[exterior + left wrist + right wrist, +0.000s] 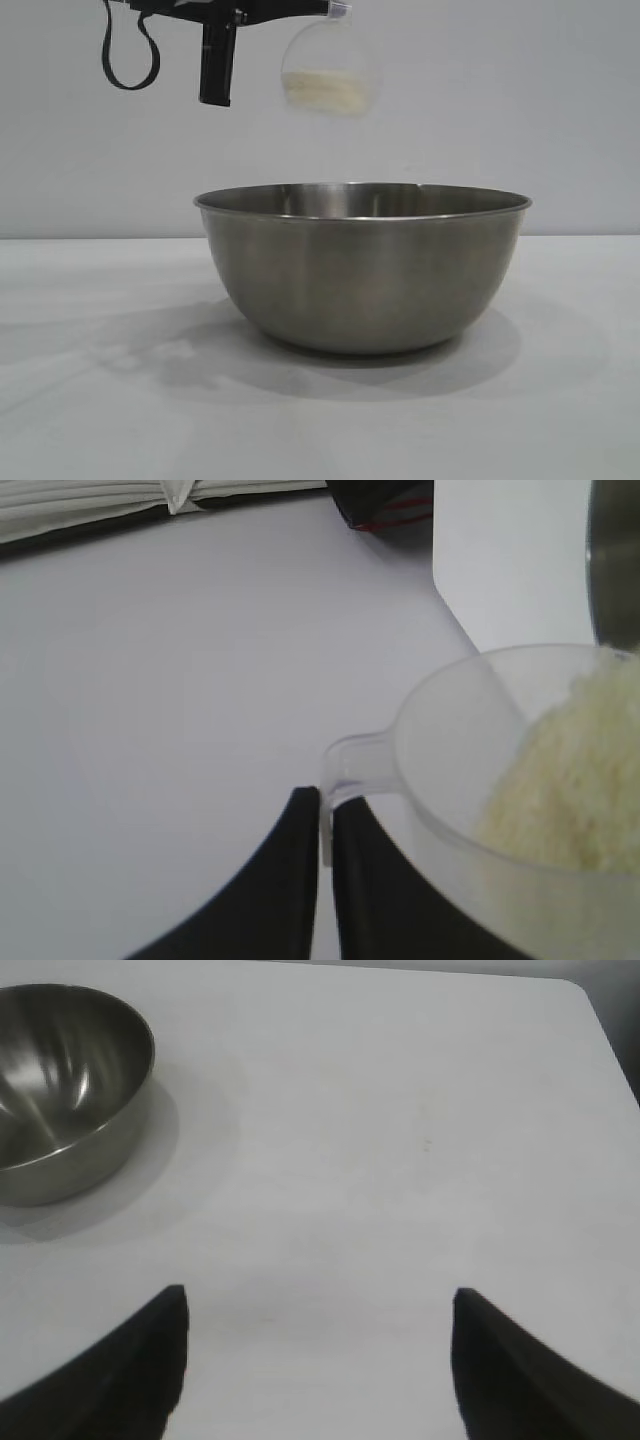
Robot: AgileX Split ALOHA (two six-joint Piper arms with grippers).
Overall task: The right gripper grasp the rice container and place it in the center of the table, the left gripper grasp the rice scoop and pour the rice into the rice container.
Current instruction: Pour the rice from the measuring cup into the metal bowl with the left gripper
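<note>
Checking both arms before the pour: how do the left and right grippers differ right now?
The left gripper is shut on the scoop handle, holding rice in the air above the bowl; the right gripper is open and empty, over bare table away from the bowl. Both are black, curved claws.

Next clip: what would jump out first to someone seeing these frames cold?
The big steel rice container fills the middle of the white table, its inside bare in the right wrist view. Above its rim hangs the translucent rice scoop, tipped on its side with the rice heaped low in it, its handle pinched in the shut left hand. The right hand waits open over bare table, off to one side of the bowl.
</note>
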